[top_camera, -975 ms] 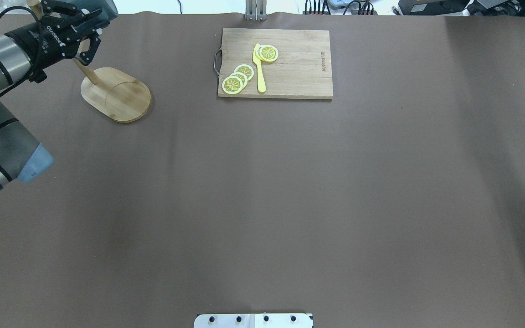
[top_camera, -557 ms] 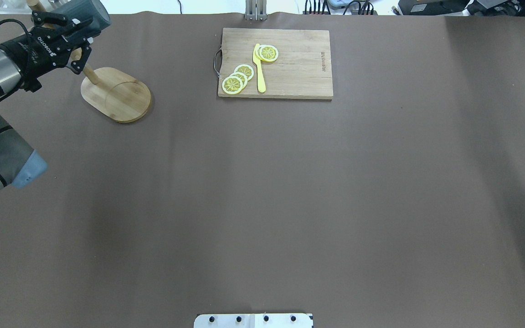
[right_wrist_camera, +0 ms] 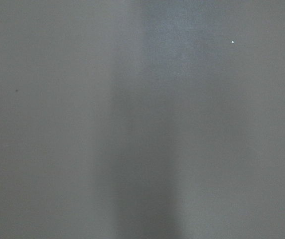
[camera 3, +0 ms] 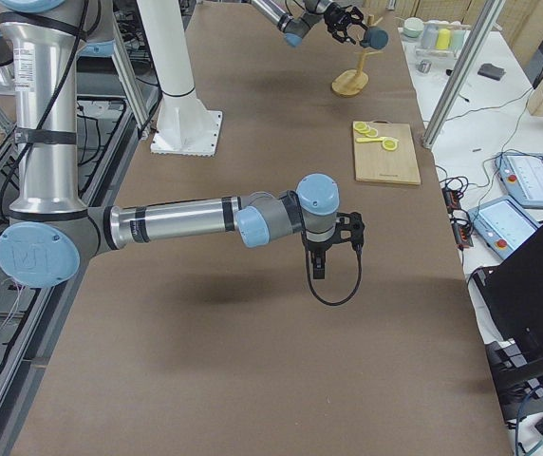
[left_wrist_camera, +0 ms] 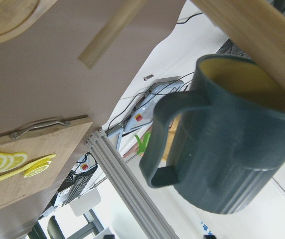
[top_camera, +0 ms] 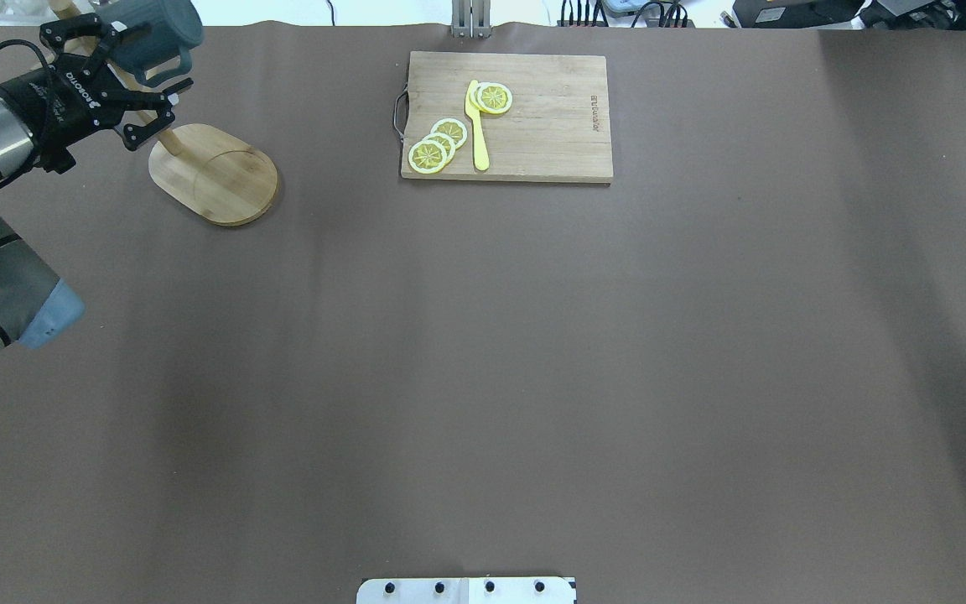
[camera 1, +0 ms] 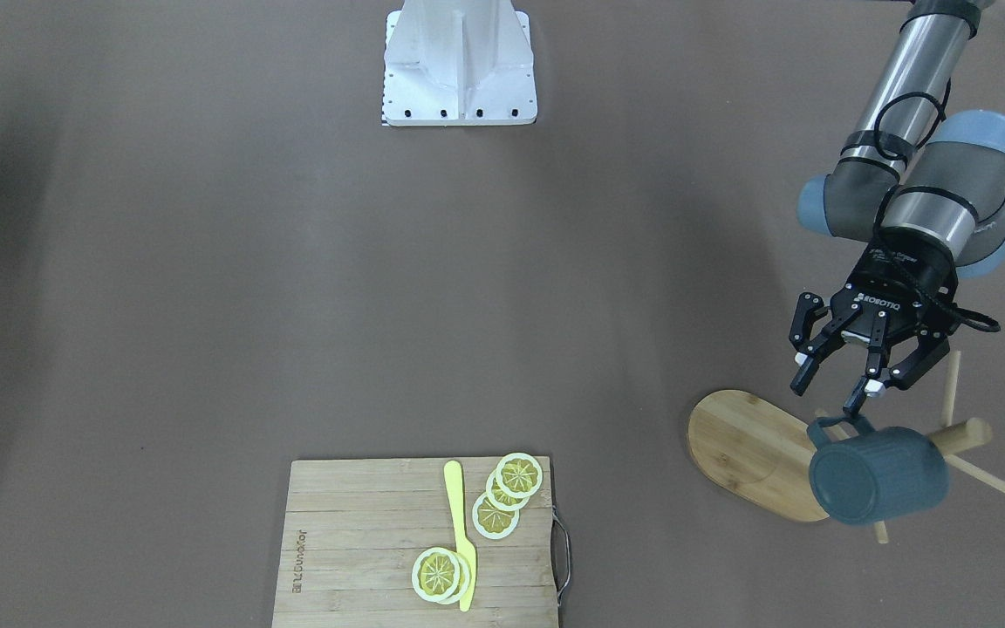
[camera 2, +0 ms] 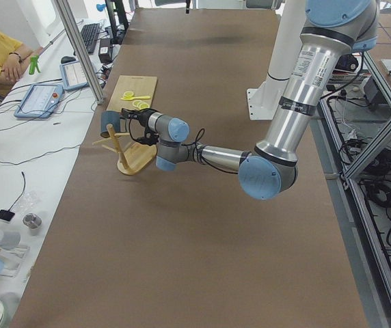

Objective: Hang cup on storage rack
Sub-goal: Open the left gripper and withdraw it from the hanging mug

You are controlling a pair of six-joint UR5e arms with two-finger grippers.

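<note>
the cup (camera 1: pixel 878 478) is off the table, up on the storage rack (camera 1: pixel 747 449) at the far left corner of the table (camera 1: pixel 293 262), counted from the robot's side. it lies on its side with its ribbed wall showing and its handle (camera 1: pixel 834 427) turned back toward the robot. in the left wrist view the yellow mouth is pressed up to the rack's thick post (left_wrist_camera: pixel 252 30), which crosses the rim. the loop of the handle is empty there, with no peg through it. which peg bears the cup i cannot tell. a thin peg (left_wrist_camera: pixel 110 35) sticks out free beside it, and the oval base sits flat on the table below.

the left gripper (camera 1: pixel 830 392) hovers just on the robot's side of the cup with its fingers spread wide apart, holding nothing. one fingertip is close beside the handle; whether it touches i cannot tell.

along the far edge, near its middle, lies a cutting board (camera 1: pixel 354 523) with lemon slices (camera 1: pixel 518 475) and a yellow knife (camera 1: pixel 459 515) on it, well apart from the rack.

the right gripper (camera 3: pixel 319 256) points down over the table toward the right end, far from the rack. it shows only small in the side view, so i cannot tell whether its fingers are apart or together. its wrist camera shows only bare table surface.
</note>
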